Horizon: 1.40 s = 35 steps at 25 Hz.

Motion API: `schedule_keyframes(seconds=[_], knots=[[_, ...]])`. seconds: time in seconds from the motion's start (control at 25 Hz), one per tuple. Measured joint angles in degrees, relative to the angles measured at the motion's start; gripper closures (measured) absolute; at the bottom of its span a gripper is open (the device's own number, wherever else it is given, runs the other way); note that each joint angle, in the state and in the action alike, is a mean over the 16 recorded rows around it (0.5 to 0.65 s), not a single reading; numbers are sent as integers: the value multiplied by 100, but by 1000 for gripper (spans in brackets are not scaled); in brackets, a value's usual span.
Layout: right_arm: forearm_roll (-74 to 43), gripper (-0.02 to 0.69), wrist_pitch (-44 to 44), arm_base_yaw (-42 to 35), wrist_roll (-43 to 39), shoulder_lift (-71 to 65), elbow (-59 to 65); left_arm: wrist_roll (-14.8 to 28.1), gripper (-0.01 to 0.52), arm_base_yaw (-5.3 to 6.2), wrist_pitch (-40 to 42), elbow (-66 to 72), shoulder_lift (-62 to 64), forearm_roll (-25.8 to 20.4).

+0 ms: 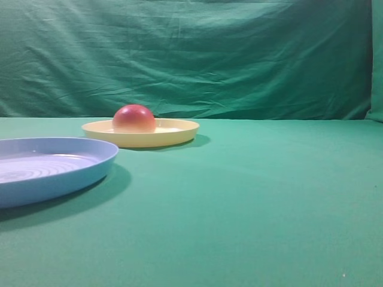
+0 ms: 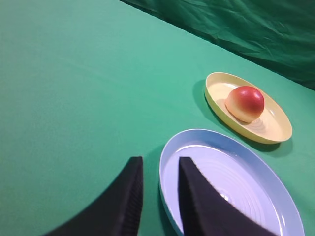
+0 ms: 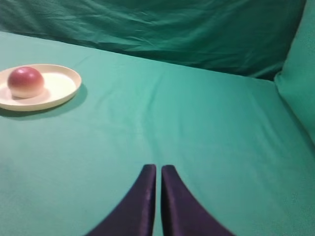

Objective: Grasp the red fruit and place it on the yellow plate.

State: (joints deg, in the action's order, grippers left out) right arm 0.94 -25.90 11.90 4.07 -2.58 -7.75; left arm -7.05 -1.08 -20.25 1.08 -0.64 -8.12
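Glossy red dome-shaped fruit [image 2: 245, 103] resting on the shallow pale-yellow plastic plate [image 2: 214, 101]: I judge it light, rigid, slippery, best pinched across its flanks; left gripper [image 2: 160, 184] slightly parted, right gripper [image 3: 158, 189] closed, both empty.

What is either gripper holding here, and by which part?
Nothing. The right gripper is shut on air, the left gripper empty; the red fruit sits on the yellow plate.

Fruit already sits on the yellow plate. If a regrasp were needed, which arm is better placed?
Left, tentatively. The left gripper, open, hangs nearer the red fruit on the yellow plate; the right gripper is shut and farther away.
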Motion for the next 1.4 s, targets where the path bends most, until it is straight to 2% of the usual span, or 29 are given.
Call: schedule_keyframes(seconds=[0.4,1.4], knots=[[60,665,257,-516,-92,327,808,0,357,0,0,0,0,0],[88,665,335,-553,-135,328,901,0,357,0,0,0,0,0]])
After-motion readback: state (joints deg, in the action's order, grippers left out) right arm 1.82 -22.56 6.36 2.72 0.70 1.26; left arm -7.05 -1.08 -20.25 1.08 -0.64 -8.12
